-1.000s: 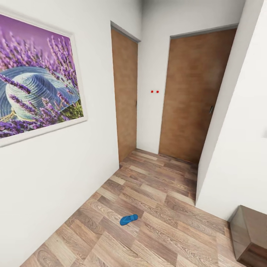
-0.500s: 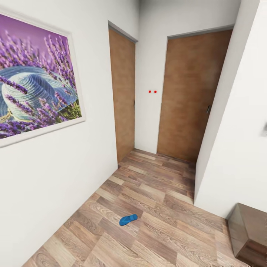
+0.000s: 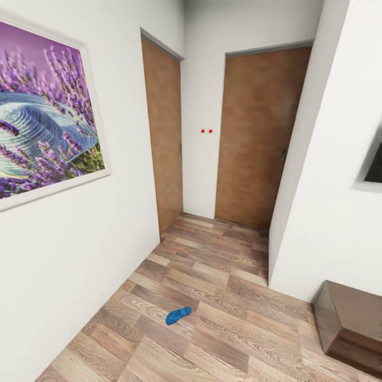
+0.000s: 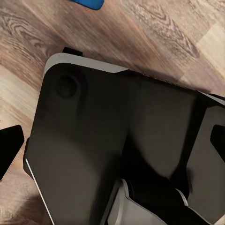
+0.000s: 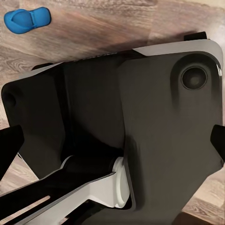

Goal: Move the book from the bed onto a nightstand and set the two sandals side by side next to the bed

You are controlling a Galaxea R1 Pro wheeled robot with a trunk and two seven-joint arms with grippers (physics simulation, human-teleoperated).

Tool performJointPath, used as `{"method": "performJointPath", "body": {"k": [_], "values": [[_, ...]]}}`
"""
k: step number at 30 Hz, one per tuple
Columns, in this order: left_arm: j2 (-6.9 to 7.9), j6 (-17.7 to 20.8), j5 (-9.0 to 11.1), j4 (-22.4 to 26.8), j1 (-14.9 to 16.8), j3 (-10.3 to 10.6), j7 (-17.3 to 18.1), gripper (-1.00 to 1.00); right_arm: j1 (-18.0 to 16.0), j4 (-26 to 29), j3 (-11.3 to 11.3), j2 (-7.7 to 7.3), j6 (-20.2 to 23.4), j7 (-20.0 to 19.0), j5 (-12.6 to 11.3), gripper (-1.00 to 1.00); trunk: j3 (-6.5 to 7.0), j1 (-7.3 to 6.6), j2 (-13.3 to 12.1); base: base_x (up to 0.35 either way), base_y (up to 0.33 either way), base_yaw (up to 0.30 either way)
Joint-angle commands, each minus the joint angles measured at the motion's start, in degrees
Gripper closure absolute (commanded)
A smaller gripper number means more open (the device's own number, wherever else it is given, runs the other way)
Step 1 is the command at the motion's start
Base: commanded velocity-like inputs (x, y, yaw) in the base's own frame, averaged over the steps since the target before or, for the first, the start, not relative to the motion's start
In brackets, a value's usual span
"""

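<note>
One blue sandal (image 3: pixel 178 315) is lying flat on the wood floor (image 3: pixel 223 276) of a hallway, near the left wall w/ the purple flower picture (image 3: pixel 45 114). Two brown doors (image 3: pixel 254 138) are standing shut at the far end. A dark brown cabinet (image 3: pixel 350 323) is sitting low on the right, well apart from the sandal.

The left gripper (image 4: pixel 112 143) is hanging above the robot's black base (image 4: pixel 117 140). Its fingers (image 4: pixel 10 147) are spread wide & holding nothing. The right gripper (image 5: pixel 112 140) is hanging the same way: fingers (image 5: pixel 9 140) wide apart, nothing btw them. A bit of blue sandal is peeking past the base in the left wrist view (image 4: pixel 89 3) & all of it is showing in the right wrist view (image 5: pixel 27 19), so it is lying close to the robot.

What could go wrong, I think:
- The sandal is so near the base that the wheels could be rolling over it or pushing it away.
- It is thin & flat, so fingers could be scraping the floor & slipping off it.
- The hall is tight. Turning fast could be bumping an arm into the wall or cabinet.
</note>
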State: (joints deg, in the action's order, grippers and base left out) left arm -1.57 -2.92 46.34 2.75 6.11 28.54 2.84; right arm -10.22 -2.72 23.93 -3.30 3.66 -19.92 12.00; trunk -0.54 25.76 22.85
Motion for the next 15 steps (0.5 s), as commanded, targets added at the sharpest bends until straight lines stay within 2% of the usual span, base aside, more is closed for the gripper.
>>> {"method": "performJointPath", "body": {"k": [1,9,15], "values": [[-0.01,-0.2,0.6,-0.1,0.0,0.5,0.2,-1.0,-0.1,-0.1,0.5,-0.04,0.1,-0.1,0.5,-1.0,-0.06,0.02,0.1,0.0,0.095,-0.173],[-0.01,-0.2,0.6,-0.1,0.0,0.5,0.2,-1.0,-0.1,-0.1,0.5,-0.04,0.1,-0.1,0.5,-1.0,-0.06,0.02,0.1,0.0,0.095,-0.155],[-0.01,-0.2,0.6,-0.1,0.0,0.5,0.2,-1.0,-0.1,-0.1,0.5,-0.04,0.1,-0.1,0.5,-1.0,-0.06,0.02,0.1,0.0,0.091,-0.056]]}}
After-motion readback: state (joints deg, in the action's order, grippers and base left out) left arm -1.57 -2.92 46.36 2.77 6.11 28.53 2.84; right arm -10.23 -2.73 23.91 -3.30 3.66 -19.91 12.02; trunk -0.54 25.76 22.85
